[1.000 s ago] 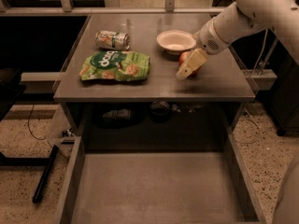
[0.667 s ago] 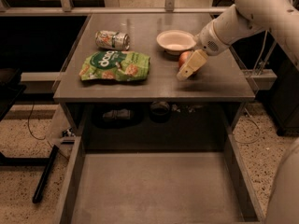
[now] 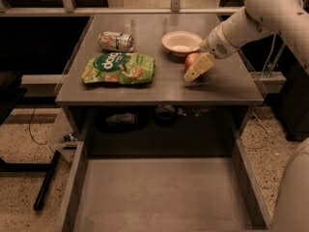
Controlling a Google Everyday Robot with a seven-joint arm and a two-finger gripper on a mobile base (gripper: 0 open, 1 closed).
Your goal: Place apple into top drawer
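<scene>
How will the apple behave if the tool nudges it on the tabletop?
The apple is round and sits on the flat tabletop, so a nudge would probably set it rolling, perhaps toward the white bowl just behind it. Its skin looks smooth, so it may be firm but a little slippery. The tool is right against its front side.

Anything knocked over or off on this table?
Only the can lies on its side at the back left of the table, behind the green chip bag. No spill visible. The gripper is at the apple beside the white bowl; top drawer stands open.
</scene>
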